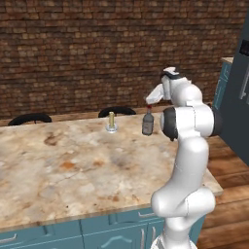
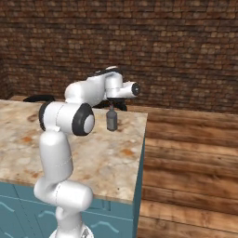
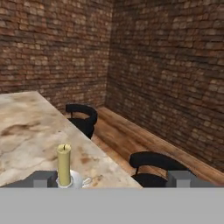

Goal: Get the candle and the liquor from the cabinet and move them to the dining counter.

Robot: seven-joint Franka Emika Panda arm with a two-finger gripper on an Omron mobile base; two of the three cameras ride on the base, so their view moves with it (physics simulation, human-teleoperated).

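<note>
The liquor [image 1: 148, 124] [image 2: 111, 121], a dark bottle with a red cap, stands upright near the far right end of the dining counter [image 1: 73, 165] [image 2: 107, 153]. My gripper [image 1: 150, 103] [image 2: 113, 106] is at the bottle's top, open, with nothing held. The candle [image 1: 112, 121] [image 3: 64, 165], a short yellow stick in a pale holder, stands on the counter [image 3: 22, 131] to the left of the bottle. In the hand view the fingertips [image 3: 41, 177] stand far apart in an open gripper [image 3: 111, 179]. The cabinet is out of view.
Black stools [image 1: 30, 118] [image 1: 116, 111] [image 3: 81, 116] [image 3: 153, 166] stand along the counter's far side, before a brick wall. A dark tall appliance [image 1: 240, 97] rises at the right. Wood floor [image 2: 186, 153] lies beyond the counter's right edge.
</note>
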